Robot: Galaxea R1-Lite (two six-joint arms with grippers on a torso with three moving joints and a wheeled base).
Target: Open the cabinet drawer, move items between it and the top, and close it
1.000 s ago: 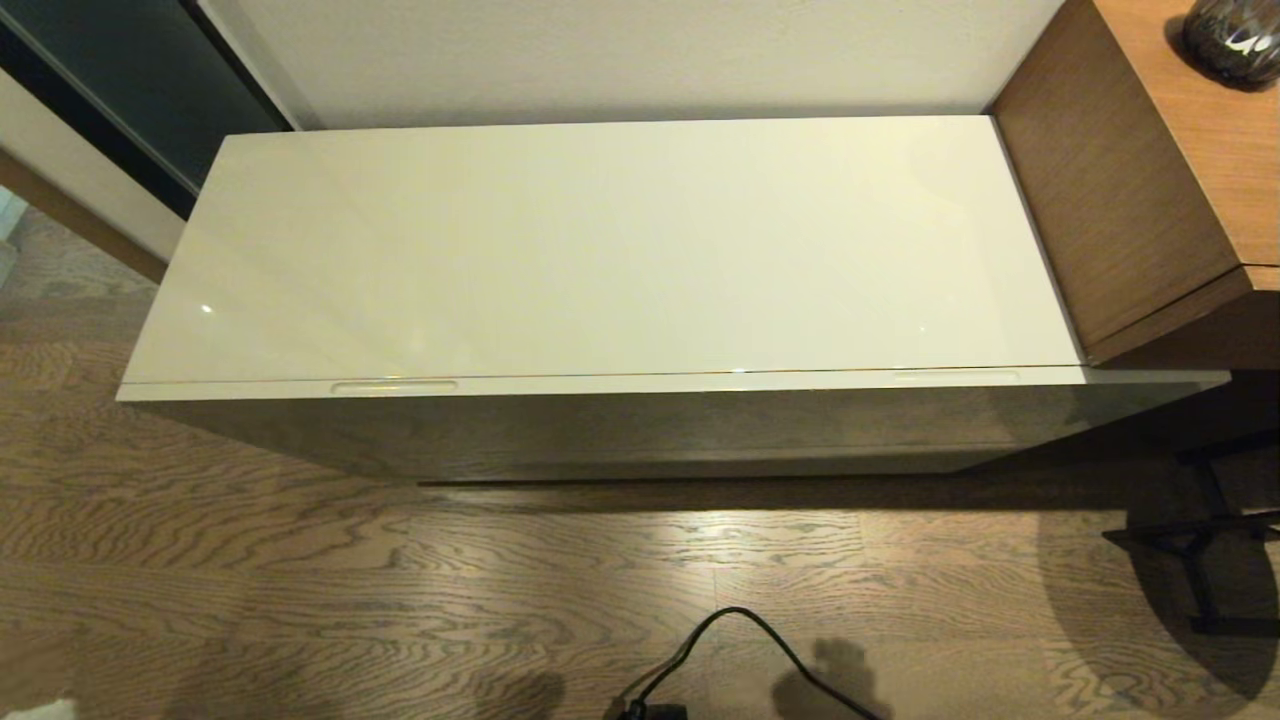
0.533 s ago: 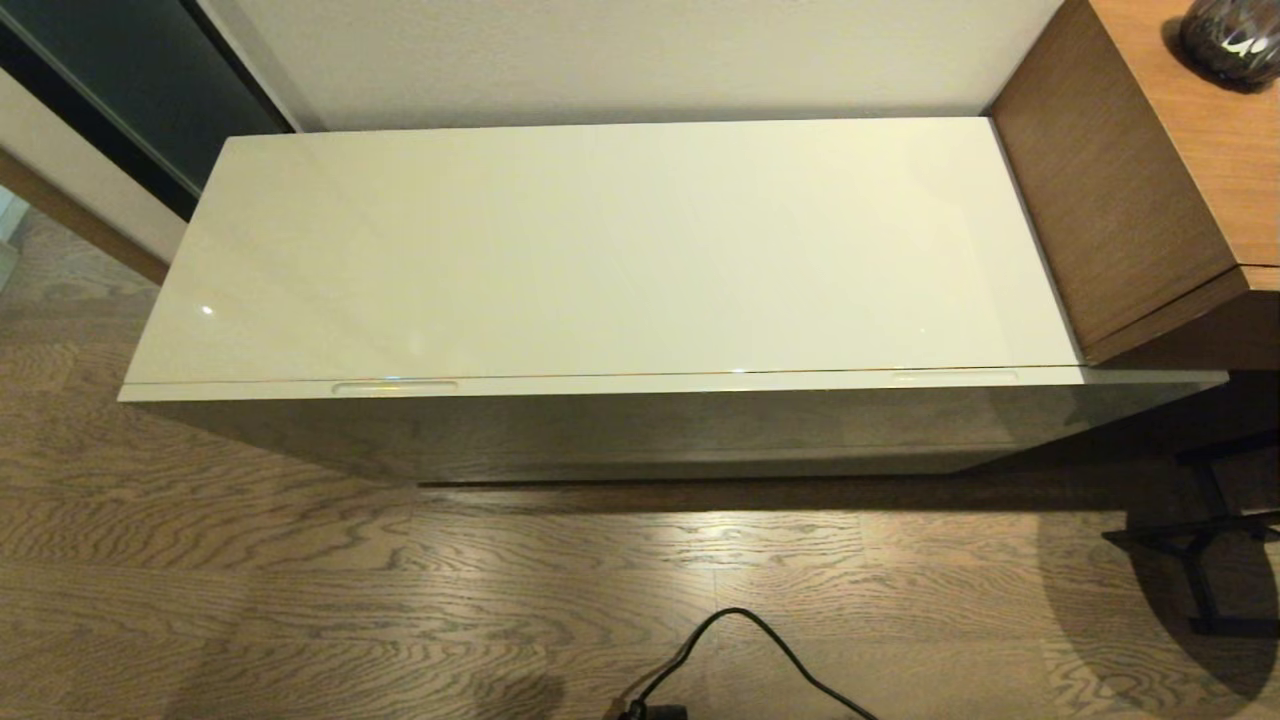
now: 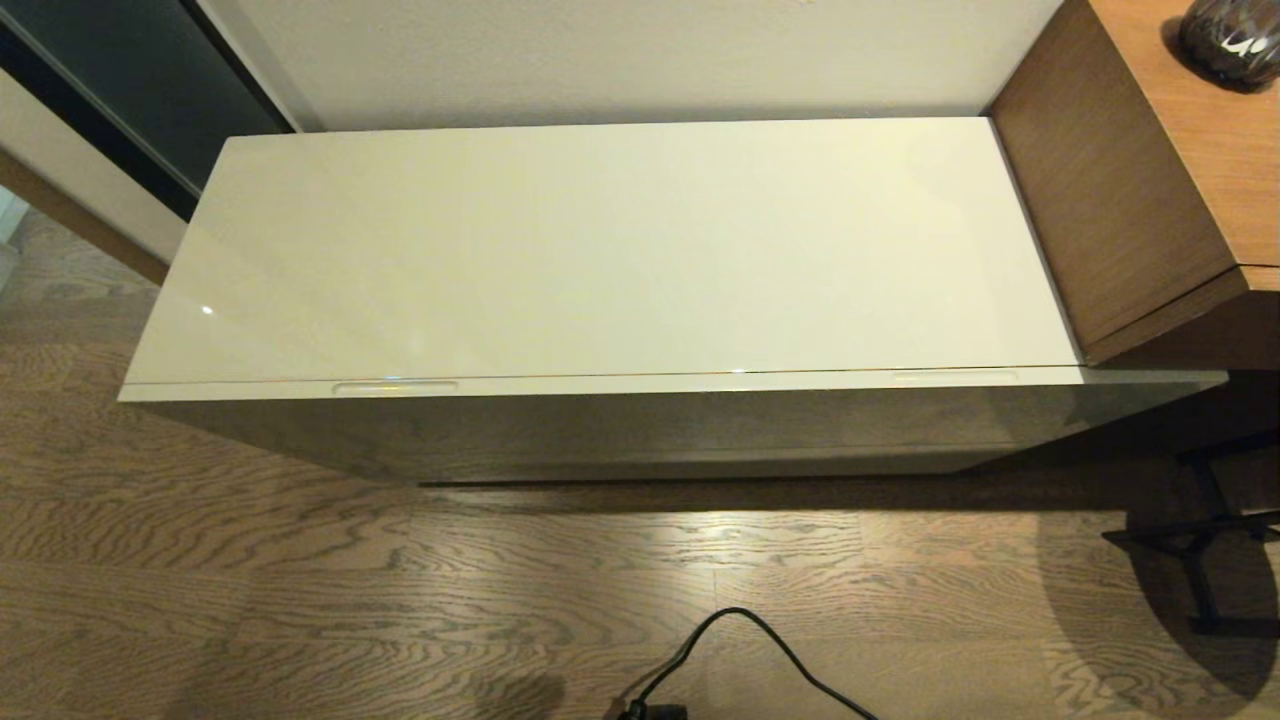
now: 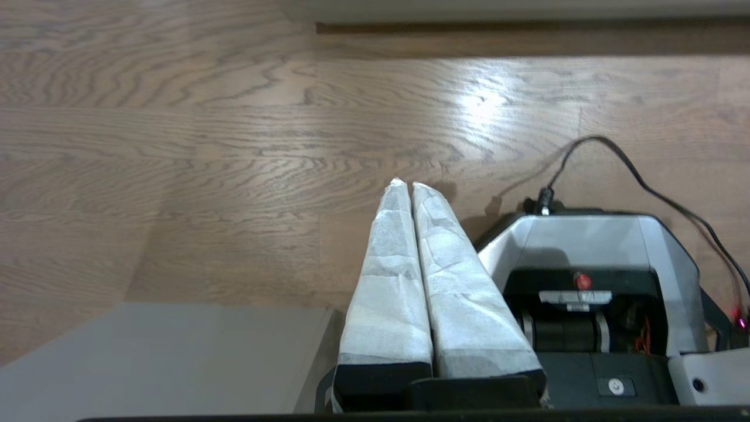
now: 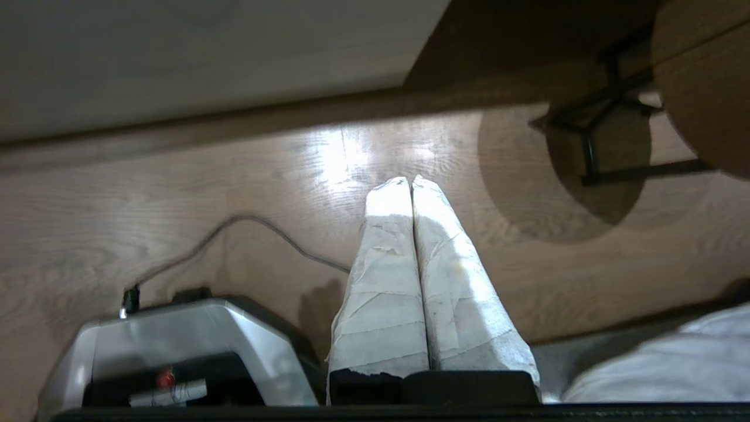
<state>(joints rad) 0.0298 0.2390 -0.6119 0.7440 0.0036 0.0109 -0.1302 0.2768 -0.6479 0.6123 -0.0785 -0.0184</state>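
The glossy cream-beige top of the low cabinet lies bare in the head view. Along its front edge the cabinet drawer is pushed in, with one oblong pull at the left and one at the right. The wrapped slippers are out of view. Neither arm shows in the head view. My left gripper hangs shut over the floor with nothing in it. My right gripper is also shut and empty, high over the floor in front of the cabinet.
A taller brown wood-grain desk stands against the cabinet's right end, with a dark round object on it. A black stool frame is on the floor at the right. A black cable runs from my base.
The white shape and the right hand-like shadow at the bottom of the head view a second ago are gone. The cabinet and drawer have not moved.
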